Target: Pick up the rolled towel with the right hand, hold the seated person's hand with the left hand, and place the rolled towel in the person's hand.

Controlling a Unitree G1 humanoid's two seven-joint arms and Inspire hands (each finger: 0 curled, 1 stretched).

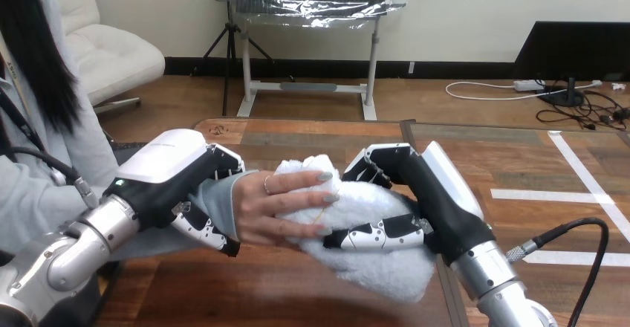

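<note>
Robot's left hand (pixel 174 182) curled round person's wrist (pixel 226 201), apparently gripping. Robot's right hand (pixel 427 208) clasps rolled towel (pixel 379 264). Person's hand (pixel 278 208) lies on towel, fingers straight.

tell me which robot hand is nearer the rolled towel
Right. The right hand is curled round the rolled towel; the left hand grips the person's wrist, apart from the towel.

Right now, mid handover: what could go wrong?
1. The person's hand lies across the towel, not closed round it; if the right hand lets go now, the towel may fall to the table.
2. The left hand is curled round the person's wrist; any pull by the right hand could strain it.
</note>
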